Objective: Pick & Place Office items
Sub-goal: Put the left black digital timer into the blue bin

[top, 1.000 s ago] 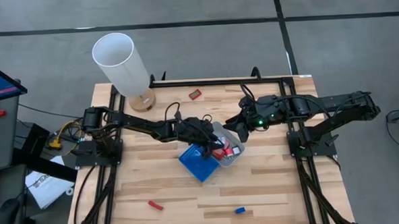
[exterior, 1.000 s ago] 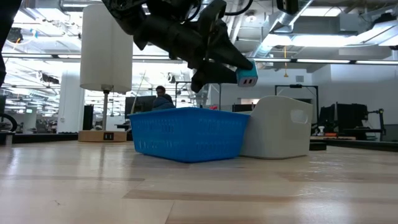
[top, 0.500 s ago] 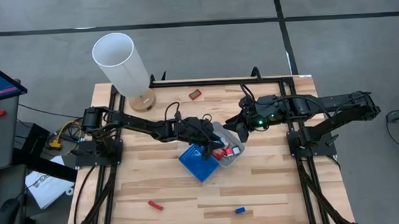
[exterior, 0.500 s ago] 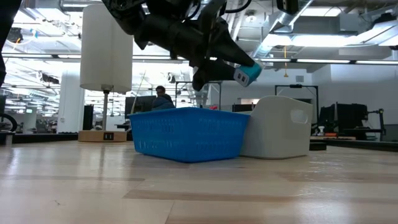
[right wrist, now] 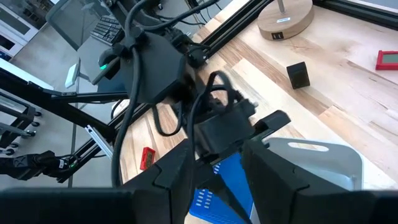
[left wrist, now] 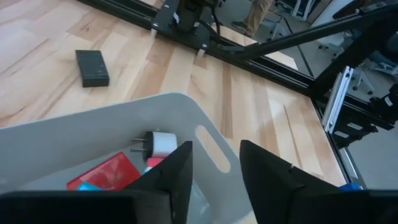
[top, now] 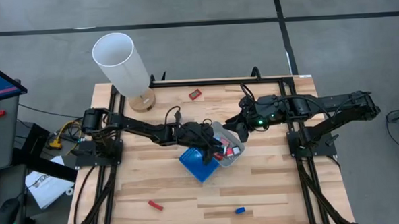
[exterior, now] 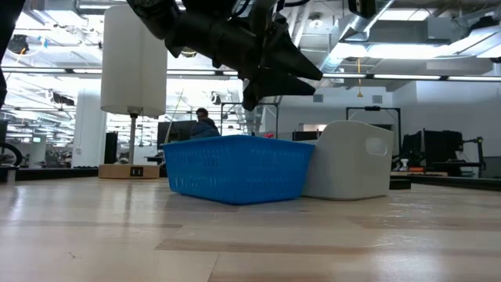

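Evenly lit from overhead; soft shadows on the table (top: 270, 183). Bright ceiling strips glaring in the low view, arm silhouetted. Slight blur, perhaps, near wrist-view fingers (left wrist: 174, 180).

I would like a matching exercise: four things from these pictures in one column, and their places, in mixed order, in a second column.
Things:
1. white plug
2. blue piece
3. white cylinder
4. left gripper

Places:
A. near table edge
B. above the grey tray, open
C. far left corner
D. inside the grey tray

Pairs: 1-D, 2-A, 3-C, 4-B
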`<state>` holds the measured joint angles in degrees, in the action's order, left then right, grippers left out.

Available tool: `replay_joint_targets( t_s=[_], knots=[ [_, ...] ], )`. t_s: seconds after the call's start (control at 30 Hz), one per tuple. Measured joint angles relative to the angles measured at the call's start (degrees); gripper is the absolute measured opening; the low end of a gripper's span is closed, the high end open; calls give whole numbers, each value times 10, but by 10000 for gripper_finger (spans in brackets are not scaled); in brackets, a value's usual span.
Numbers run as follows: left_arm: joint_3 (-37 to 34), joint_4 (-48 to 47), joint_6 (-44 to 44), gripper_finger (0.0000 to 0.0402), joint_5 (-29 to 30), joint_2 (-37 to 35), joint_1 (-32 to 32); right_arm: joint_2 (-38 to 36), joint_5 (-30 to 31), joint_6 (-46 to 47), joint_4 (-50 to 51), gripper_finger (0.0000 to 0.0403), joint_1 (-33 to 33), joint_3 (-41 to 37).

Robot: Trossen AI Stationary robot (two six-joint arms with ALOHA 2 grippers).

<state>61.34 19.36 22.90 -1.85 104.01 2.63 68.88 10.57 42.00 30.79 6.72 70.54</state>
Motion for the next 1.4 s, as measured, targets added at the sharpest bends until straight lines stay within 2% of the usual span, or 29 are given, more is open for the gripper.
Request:
replay_joint_targets(
  t_s=[0.23,0.43,0.63,0.9,1.13,1.27,1.4],
  knots=[
    [0,-21,-27,106,25,0,6,0,0,0,0,136,0,0],
    [-5,-108,-65,112,41,-55,-5,0,0,0,0,136,12,0],
    [-62,-170,-71,113,103,-172,-13,0,18,0,0,136,23,0],
    [-214,-208,29,113,139,-379,9,0,19,-24,0,136,23,0],
    [-327,-212,111,113,145,-511,94,1,15,-105,1,136,22,0],
    [-358,-212,115,113,184,-532,170,1,13,-124,2,136,27,0],
    [-362,-209,118,113,238,-514,238,1,13,-111,4,136,31,0]
  ],
)
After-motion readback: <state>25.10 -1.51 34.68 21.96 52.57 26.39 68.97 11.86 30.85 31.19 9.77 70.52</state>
